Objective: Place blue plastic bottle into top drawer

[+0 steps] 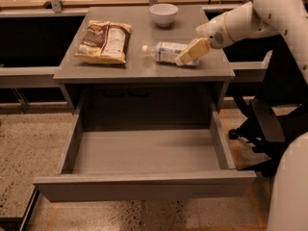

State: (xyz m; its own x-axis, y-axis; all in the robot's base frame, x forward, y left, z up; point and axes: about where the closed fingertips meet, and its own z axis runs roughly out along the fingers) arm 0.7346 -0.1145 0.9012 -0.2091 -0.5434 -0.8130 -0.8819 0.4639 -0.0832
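Observation:
The blue plastic bottle (163, 51) lies on its side on the grey desk top (144, 69), white cap pointing left toward the snack bag. My gripper (188, 53) comes in from the right on the white arm (250, 18) and sits over the bottle's right end, touching or just above it. The top drawer (144, 186) is pulled wide out below the desk top, and its grey floor is bare.
A brown-and-yellow snack bag (103, 42) lies on the left of the desk top. A white bowl (163, 13) stands at the back middle. A black chair base (262, 131) stands right of the drawer. The floor is speckled.

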